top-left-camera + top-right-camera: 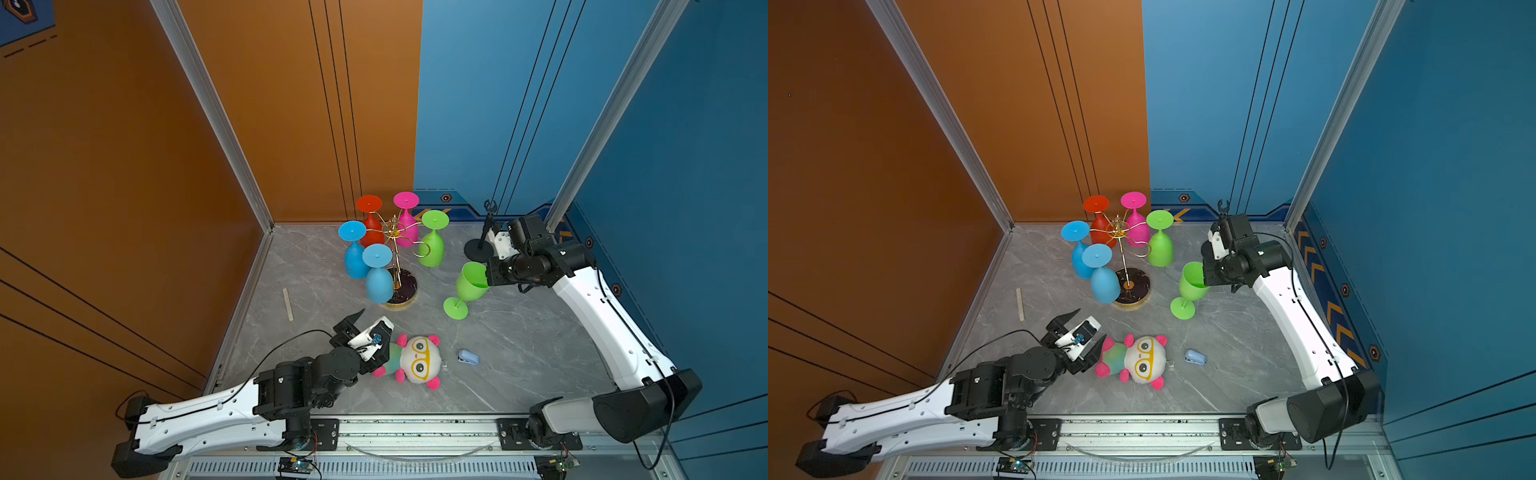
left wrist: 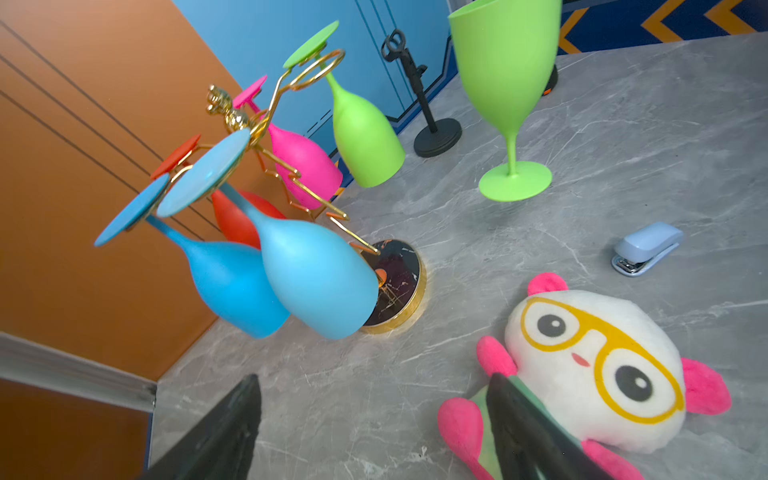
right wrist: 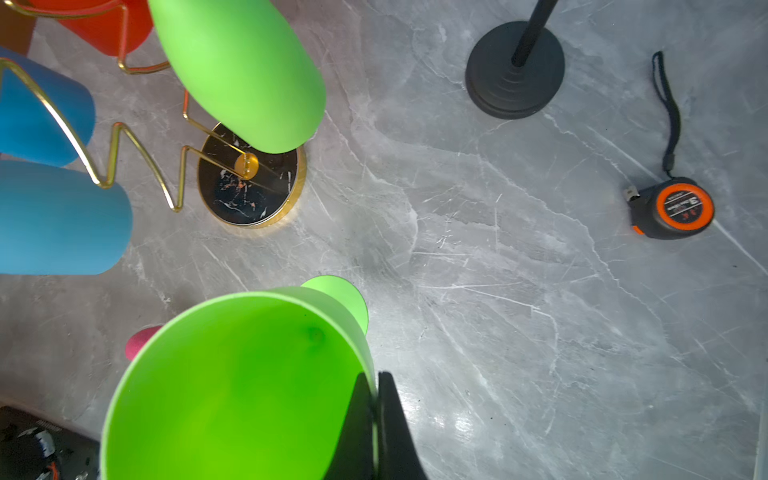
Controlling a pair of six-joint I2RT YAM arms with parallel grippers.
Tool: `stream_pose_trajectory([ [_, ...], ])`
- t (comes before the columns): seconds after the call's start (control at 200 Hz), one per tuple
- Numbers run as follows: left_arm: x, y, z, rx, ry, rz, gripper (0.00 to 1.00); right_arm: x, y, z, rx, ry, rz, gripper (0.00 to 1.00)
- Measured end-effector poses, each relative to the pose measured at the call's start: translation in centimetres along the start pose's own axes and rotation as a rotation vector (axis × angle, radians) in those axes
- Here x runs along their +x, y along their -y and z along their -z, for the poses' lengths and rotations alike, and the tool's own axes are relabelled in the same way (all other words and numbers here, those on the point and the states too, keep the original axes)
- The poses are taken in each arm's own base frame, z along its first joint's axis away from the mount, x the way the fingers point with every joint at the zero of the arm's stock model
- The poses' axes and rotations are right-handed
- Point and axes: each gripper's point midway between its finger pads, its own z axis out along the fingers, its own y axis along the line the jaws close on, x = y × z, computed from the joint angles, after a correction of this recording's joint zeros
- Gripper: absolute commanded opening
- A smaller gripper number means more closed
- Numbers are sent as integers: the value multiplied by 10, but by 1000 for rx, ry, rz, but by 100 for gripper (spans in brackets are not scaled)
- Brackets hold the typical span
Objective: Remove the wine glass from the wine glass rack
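The gold wire wine glass rack (image 1: 405,286) (image 1: 1133,286) (image 2: 399,282) (image 3: 249,183) stands at the back middle with red, pink, green and two blue glasses hanging upside down from it. A green wine glass (image 1: 471,282) (image 1: 1192,282) (image 2: 505,75) (image 3: 232,386) is held upright in the air off the rack to its right, slightly tilted, foot down clear of the table. My right gripper (image 1: 487,276) (image 1: 1204,276) (image 3: 376,399) is shut on its rim, one finger inside the bowl and one outside. My left gripper (image 1: 376,331) (image 1: 1091,327) (image 2: 374,378) is open and holds nothing, raised in front of the rack beside the plush.
A plush panda toy (image 1: 415,359) lies right next to the left gripper, a blue stapler (image 1: 468,357) to its right. A wooden ruler (image 1: 288,304) lies at the left. A small black stand (image 1: 478,249) and a tape measure (image 3: 673,208) sit behind the right gripper.
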Motion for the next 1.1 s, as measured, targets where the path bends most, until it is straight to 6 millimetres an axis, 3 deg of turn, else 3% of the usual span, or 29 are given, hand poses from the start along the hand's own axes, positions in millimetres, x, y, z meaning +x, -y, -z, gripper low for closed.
stream_pose_trajectory([
  [0.21,30,-26,-5,-63,-115,115,85,-15,16,-36,88,-44,-10,0],
  [0.265,36,-29,-6,-70,-138,133,90,-22,17,-45,100,-45,-10,0],
  [0.511,53,-34,-10,-74,-206,191,92,-57,26,-79,167,-10,-8,0],
  [1.101,61,-35,-8,-54,-241,229,92,-120,28,-142,180,37,-19,0],
])
